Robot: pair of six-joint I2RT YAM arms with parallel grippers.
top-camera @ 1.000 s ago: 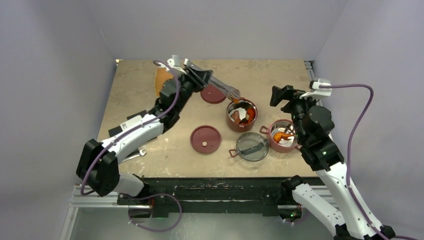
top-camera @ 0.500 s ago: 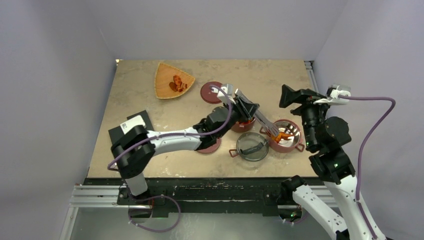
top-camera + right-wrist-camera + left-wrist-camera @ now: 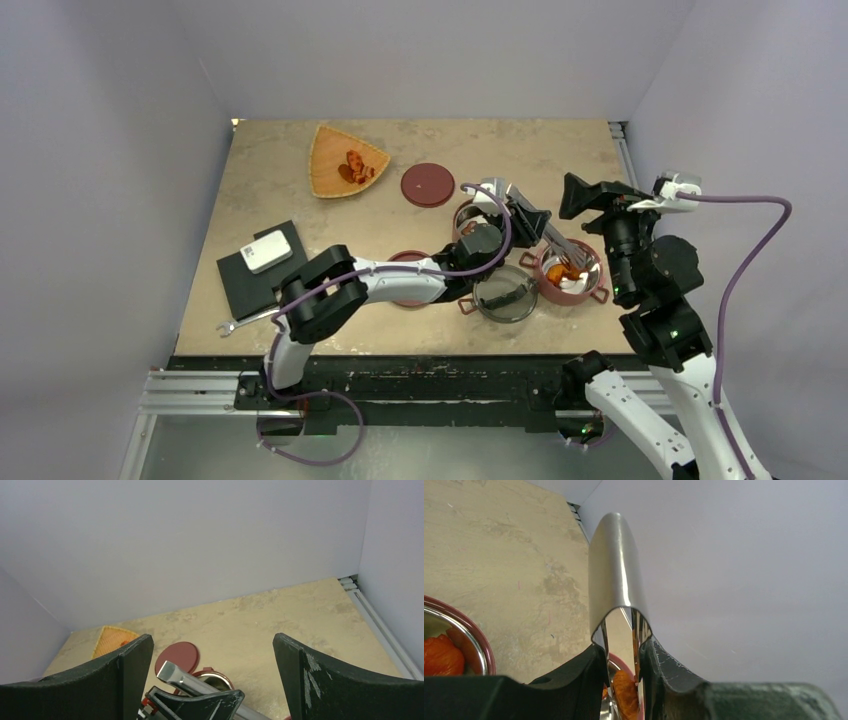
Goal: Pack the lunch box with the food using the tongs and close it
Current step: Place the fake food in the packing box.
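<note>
Left arm (image 3: 400, 280) reaches rightward, left hand (image 3: 522, 212) pinched narrow; right hand (image 3: 590, 196) gapes wide.

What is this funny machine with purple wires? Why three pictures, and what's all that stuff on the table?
These are two robot arms bolted to a table. One picture looks down from above; the other two come from little cameras on the wrists. The left arm has its jaws shut on silvery tongs, tips over a red bowl of orange food. The right arm has open, empty jaws. Also there: another bowl, a red lid, a clear lid, an orange tray with more pieces, and a wrench.
</note>
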